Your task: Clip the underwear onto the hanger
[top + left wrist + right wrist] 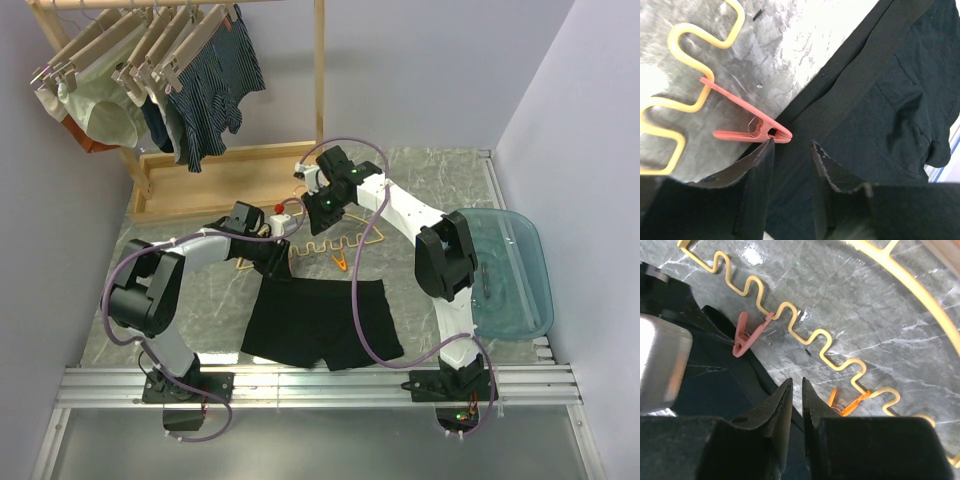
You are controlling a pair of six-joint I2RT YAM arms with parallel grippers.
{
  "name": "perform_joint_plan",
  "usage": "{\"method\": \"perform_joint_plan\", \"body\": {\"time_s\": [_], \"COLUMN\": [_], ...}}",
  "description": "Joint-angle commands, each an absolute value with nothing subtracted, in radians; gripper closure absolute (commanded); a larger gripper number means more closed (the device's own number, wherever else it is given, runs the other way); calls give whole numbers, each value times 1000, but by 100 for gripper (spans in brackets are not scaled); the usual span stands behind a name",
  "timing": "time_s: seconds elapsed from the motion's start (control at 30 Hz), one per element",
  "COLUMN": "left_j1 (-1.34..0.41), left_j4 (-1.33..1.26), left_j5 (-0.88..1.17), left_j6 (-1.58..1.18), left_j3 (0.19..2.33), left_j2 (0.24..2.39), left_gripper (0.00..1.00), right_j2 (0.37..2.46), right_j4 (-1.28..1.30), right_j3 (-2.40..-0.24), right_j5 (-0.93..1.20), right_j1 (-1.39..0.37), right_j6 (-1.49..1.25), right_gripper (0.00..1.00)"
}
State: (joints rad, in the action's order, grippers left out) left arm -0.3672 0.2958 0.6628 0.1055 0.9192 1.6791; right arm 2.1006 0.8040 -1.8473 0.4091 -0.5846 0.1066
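Observation:
The black underwear (318, 322) lies flat on the table in front of the arms. The yellow hanger (330, 244) lies just beyond its waistband. My left gripper (277, 257) is open, its fingers standing over the waistband (855, 75) at the left corner, right beside a pink-red clip (752, 131) whose tip bites the fabric edge. That clip hangs from the wavy bar (670, 103). My right gripper (325, 207) hovers over the hanger, shut and empty (797, 385). An orange clip (850, 402) on the bar lies just beside the right fingers, apart from the fabric (715, 385).
A wooden rack (225, 180) at the back left holds beige clip hangers with dark striped shorts (215, 85) and pale green underwear (100, 105). A blue-green tray (520, 290) sits at the right edge. A metal rail (320, 385) runs along the near edge.

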Motion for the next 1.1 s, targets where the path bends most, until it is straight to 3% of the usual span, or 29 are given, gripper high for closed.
{"method": "perform_joint_plan", "body": {"time_s": [0.0, 0.2, 0.33, 0.43, 0.6, 0.7, 0.77, 0.87, 1.07], "left_j1": [-376, -348, -252, -154, -132, -129, -127, -117, -51], "left_j4": [238, 199, 202, 265, 318, 330, 363, 414, 296], "left_j5": [660, 675, 643, 621, 607, 701, 718, 745, 716], "left_j6": [72, 46, -61, -84, -25, 32, 37, 55, -80], "left_j3": [925, 907, 882, 870, 772, 770, 817, 853, 815], "left_j2": [1678, 1491, 1310, 1241, 1129, 1132, 1212, 1324, 1341], "left_gripper": [59, 45, 32, 28, 28, 41, 43, 43, 37], "right_j2": [2100, 2106, 2097, 2106, 2111, 2092, 2071, 2065, 2153], "right_j4": [833, 845, 847, 850, 825, 802, 778, 764, 817], "right_j3": [-1891, -1905, -1910, -1916, -1862, -1816, -1780, -1769, -1902], "right_j5": [422, 393, 353, 328, 356, 409, 422, 439, 282], "right_j1": [-589, -601, -633, -675, -709, -709, -707, -709, -753], "right_j6": [69, 20, -41, -71, -97, -80, -78, -83, -162], "right_gripper": [79, 75, 59, 50, 50, 51, 52, 52, 51]}}
